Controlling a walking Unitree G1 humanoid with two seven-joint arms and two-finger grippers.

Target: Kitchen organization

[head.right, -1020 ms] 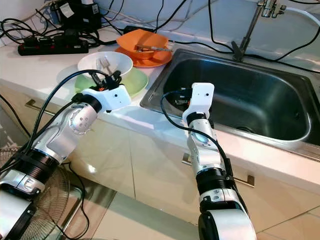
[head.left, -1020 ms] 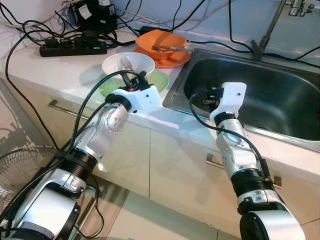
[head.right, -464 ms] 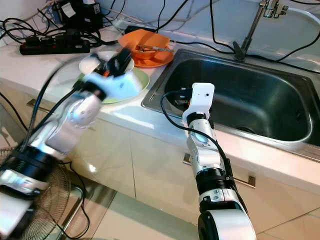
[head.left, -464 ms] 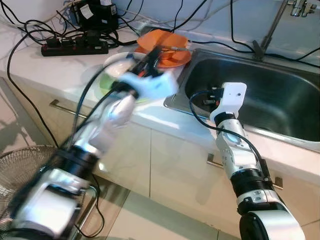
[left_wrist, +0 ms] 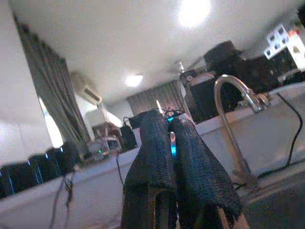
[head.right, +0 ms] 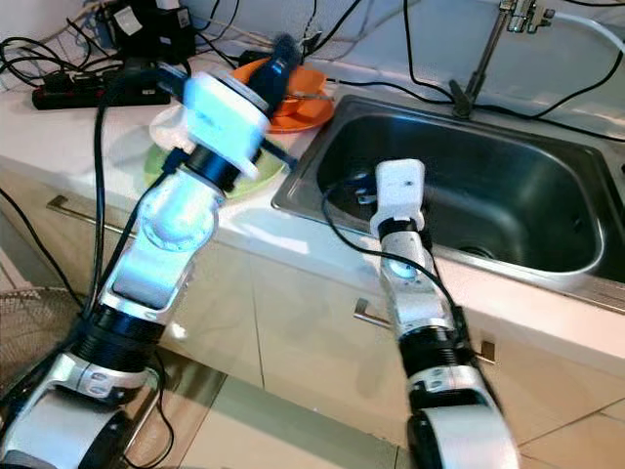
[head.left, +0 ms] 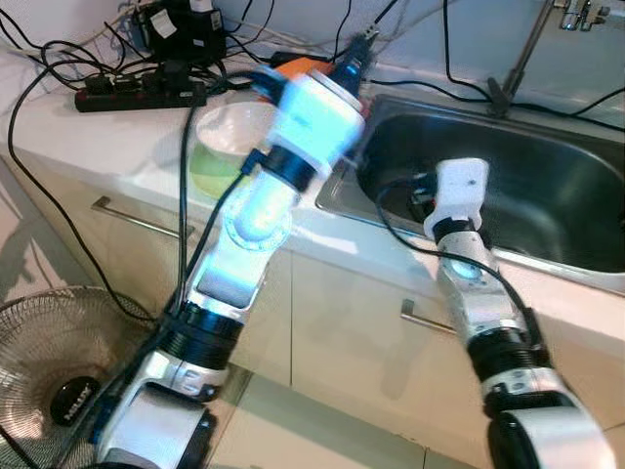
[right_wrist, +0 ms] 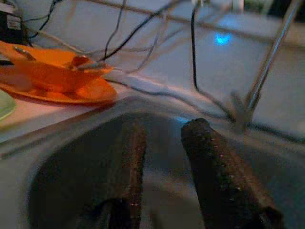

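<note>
My left gripper [head.left: 357,43] is raised above the counter near the orange dishes, fingers pointing up and blurred. In the left wrist view its black fingers [left_wrist: 188,157] press together with cutlery between them, aimed at the ceiling. An orange bowl [right_wrist: 57,71] with cutlery in it rests on an orange plate [head.right: 311,110] beside the sink. A white bowl [head.left: 232,127] stands on a green plate [head.left: 207,174], left of my raised arm. My right gripper [right_wrist: 166,126] hangs open over the left part of the steel sink [head.left: 557,200], empty.
A faucet [head.right: 488,49] rises behind the sink. A black power strip [head.left: 137,95] and tangled cables lie at the back left of the counter. Cabinet doors with bar handles [head.left: 127,217] front the counter. A floor fan [head.left: 59,362] stands low on the left.
My left arm has swung up from over the white bowl and moved right, towards the orange dishes, its fingers now pointing upward. The right arm has hardly moved.
</note>
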